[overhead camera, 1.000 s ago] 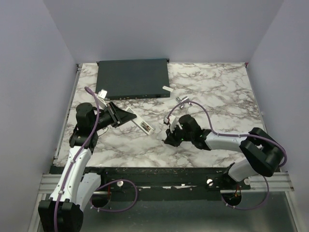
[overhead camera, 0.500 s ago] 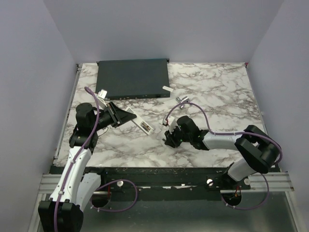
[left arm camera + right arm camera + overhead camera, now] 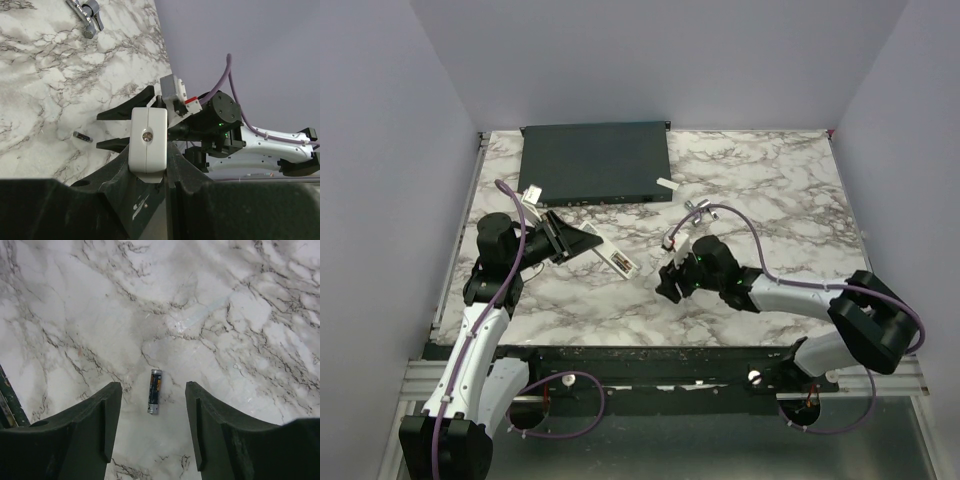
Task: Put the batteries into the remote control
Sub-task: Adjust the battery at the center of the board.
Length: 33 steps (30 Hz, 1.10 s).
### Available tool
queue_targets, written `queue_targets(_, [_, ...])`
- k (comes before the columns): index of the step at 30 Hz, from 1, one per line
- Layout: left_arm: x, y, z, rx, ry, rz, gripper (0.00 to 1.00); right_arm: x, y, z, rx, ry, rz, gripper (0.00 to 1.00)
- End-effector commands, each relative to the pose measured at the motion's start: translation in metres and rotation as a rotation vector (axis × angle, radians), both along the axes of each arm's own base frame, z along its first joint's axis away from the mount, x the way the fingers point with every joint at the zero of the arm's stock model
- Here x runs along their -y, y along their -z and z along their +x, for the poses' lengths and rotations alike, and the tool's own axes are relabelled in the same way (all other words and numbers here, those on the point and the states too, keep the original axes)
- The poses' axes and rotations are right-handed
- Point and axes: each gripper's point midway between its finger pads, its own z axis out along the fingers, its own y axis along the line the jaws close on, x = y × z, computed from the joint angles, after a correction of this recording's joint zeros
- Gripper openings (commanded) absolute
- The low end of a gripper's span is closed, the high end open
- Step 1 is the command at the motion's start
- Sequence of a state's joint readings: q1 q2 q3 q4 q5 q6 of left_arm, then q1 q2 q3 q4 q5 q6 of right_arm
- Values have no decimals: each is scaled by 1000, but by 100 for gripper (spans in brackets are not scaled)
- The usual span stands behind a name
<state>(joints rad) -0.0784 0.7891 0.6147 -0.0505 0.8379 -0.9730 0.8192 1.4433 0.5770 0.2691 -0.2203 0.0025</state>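
Top cam: left claw (image 3: pixel 588 242) is clamped shut on the remote control (image 3: pixel 620 263), its long axis slanting toward the near right. Left wrist cam: the remote pokes straight out from the lens. Right wrist cam: right claw (image 3: pixel 152 410) is spread wide and holding nothing, with a battery (image 3: pixel 155 391) flat on the counter (image 3: pixel 225 315) in the gap, lengthwise along the fingers.

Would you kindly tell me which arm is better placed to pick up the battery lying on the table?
The right. The right gripper hangs open directly over the battery, one finger on either side of it, while the left gripper is shut on the remote control and so occupied.
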Motion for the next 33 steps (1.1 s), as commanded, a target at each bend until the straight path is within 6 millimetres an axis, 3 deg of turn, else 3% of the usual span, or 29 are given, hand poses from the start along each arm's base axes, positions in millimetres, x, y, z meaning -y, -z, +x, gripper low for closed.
queue_targets(1, [-2,-10,3,37,-11,-2,0,-1,-24,4,9,77,78,61])
queue_targets(4, [-2,-11,2,39,-13,0,0,-6,-37,-8,-63,84,162,55])
queue_targets(5, [-2,-11,2,38,-14,0,0,-6,-36,-12,-109,106,173,43])
queue_targets(7, [-1,-12,1,37,-9,-7,0,-7,-33,-22,-188,112,187,4])
queue_targets(8, [-1,-13,1,37,-6,-15,0,-7,-30,-31,-224,101,196,1])
queue_targets(11, [1,-15,1,33,6,-27,0,-8,-25,-54,-302,62,245,1])
queue_targets(13, [1,-14,2,33,6,-25,0,-3,-15,-57,-335,112,231,1])
queue_targets(26, [-1,-13,3,34,-6,-19,0,12,32,-36,-438,361,48,1])
queue_targets(33, [-1,-11,3,30,-7,-17,0,20,40,-23,-403,451,15,1])
